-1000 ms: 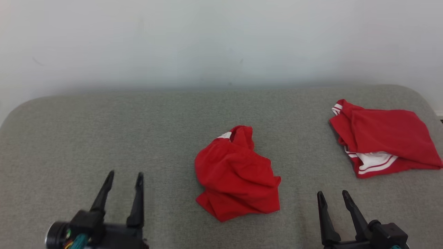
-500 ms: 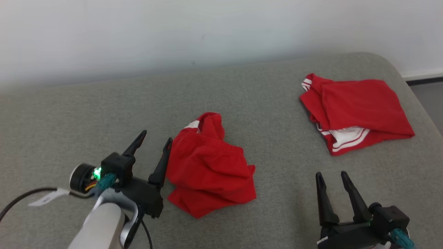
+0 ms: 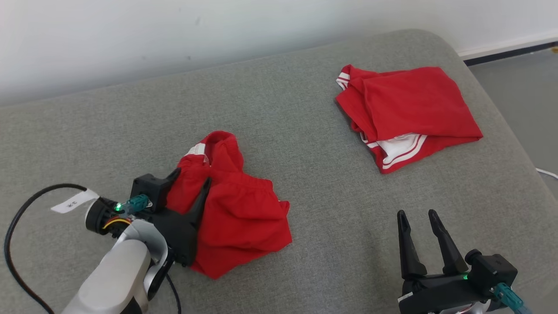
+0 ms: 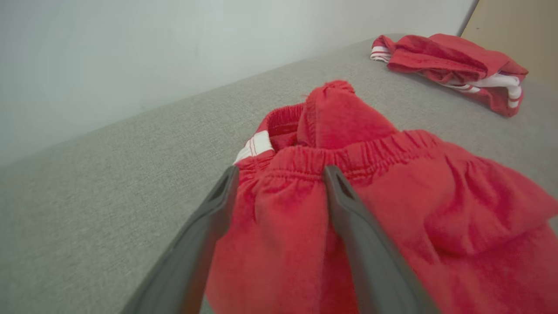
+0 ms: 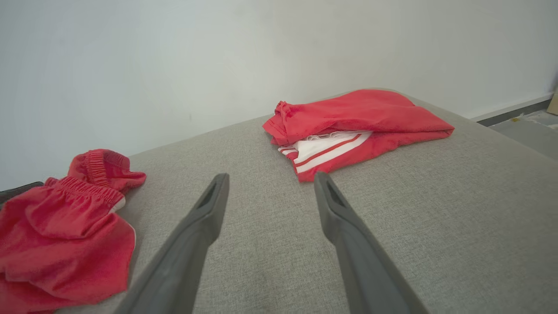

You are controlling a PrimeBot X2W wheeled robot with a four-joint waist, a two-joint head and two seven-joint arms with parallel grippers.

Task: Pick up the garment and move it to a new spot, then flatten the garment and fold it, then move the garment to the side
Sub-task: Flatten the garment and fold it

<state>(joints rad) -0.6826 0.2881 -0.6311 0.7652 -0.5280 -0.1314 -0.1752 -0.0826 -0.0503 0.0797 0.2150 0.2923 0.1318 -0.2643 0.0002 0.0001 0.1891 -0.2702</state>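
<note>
Head view: a crumpled red garment (image 3: 237, 209) lies on the near left part of the grey cushion (image 3: 305, 174), its white-trimmed waistband bunched towards the wall (image 3: 174, 35); the left gripper (image 3: 192, 176) sits at the garment's left edge with jaws spread wide, one finger over the red cloth, the other along its border; a black cable (image 3: 13, 226) loops behind that wrist. From the left wrist view, a bulge of fabric fills the gap between the fingers (image 4: 348, 218), not pinched. The right gripper (image 3: 416, 213) hovers over bare cushion at the near right, jaws wide and empty; a second red garment (image 3: 409, 100), folded with white stripes showing, lies well apart at the far right.
</note>
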